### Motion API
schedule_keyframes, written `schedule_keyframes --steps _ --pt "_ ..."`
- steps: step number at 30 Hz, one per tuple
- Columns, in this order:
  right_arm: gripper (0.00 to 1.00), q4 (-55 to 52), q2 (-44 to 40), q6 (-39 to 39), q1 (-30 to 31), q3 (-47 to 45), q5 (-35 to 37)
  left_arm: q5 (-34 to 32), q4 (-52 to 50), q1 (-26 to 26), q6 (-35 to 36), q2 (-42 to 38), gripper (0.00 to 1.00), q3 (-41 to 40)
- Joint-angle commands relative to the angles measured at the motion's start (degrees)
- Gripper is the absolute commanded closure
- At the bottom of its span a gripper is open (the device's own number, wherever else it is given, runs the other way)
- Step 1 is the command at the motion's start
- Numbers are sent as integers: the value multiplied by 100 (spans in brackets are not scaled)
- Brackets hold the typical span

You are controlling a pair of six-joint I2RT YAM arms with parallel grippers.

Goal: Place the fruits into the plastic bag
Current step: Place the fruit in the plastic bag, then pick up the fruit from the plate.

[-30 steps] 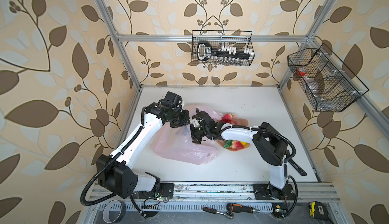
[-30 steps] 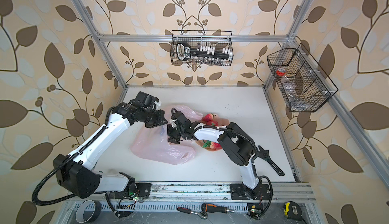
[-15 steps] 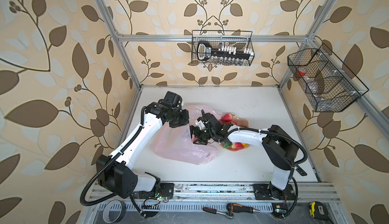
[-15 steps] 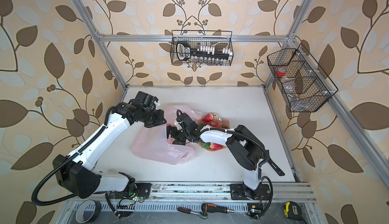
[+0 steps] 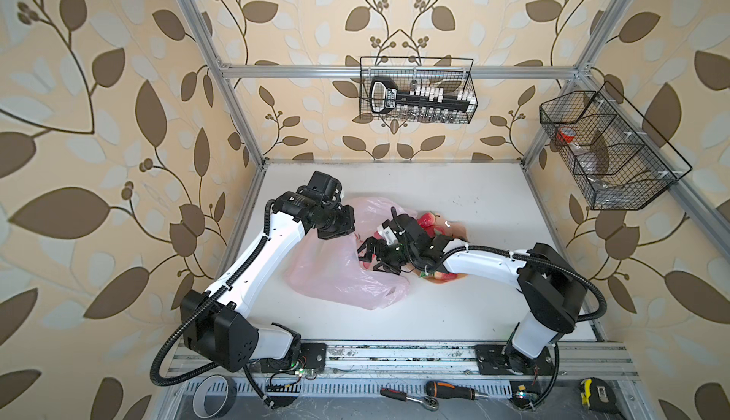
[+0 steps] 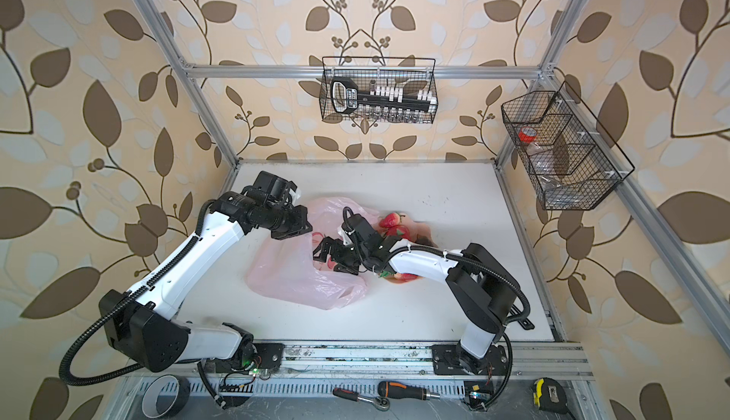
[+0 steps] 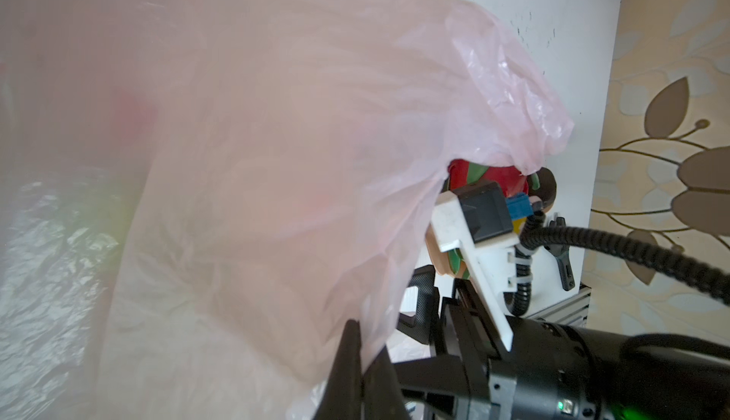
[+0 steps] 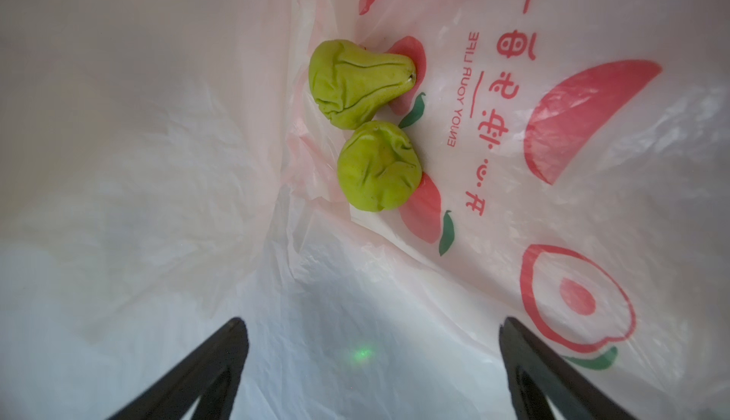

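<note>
The pale-pink plastic bag (image 5: 339, 276) (image 6: 296, 276) lies left of centre. My left gripper (image 7: 365, 358) is shut on the bag's upper edge and holds it lifted. My right gripper (image 5: 369, 258) (image 8: 371, 331) is open, empty, and reaches into the bag's mouth. Two green pears (image 8: 355, 82) (image 8: 379, 165) lie inside the bag on its printed wall, ahead of the right fingers. Red strawberries (image 5: 426, 220) (image 6: 391, 218) sit on the peach plate (image 5: 458, 232) behind the right wrist. A red-and-green dragon fruit (image 7: 486, 177) shows past the bag's edge. More fruits (image 5: 442, 276) peek from under the right forearm.
A wire basket (image 5: 416, 90) hangs on the back wall and another (image 5: 608, 149) on the right wall. A ratchet (image 5: 411, 398), screwdriver (image 5: 454, 390), tape measure (image 5: 596, 398) and tape roll (image 5: 209, 398) lie below the front rail.
My right gripper has drawn back a little to the right, partly out of the bag's mouth, and its elbow has swung right. The left gripper still holds the bag's edge in place.
</note>
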Motion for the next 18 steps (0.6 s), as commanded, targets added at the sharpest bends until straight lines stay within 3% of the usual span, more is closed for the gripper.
schedule_keyframes --steps 1,18 --pt "0 -469 -341 -285 -19 -23 303 -89 -5 -48 34 -60 100 137" --pt "0 -2592 -1946 -1985 -186 26 1480 -18 -31 -48 108 -101 100 112"
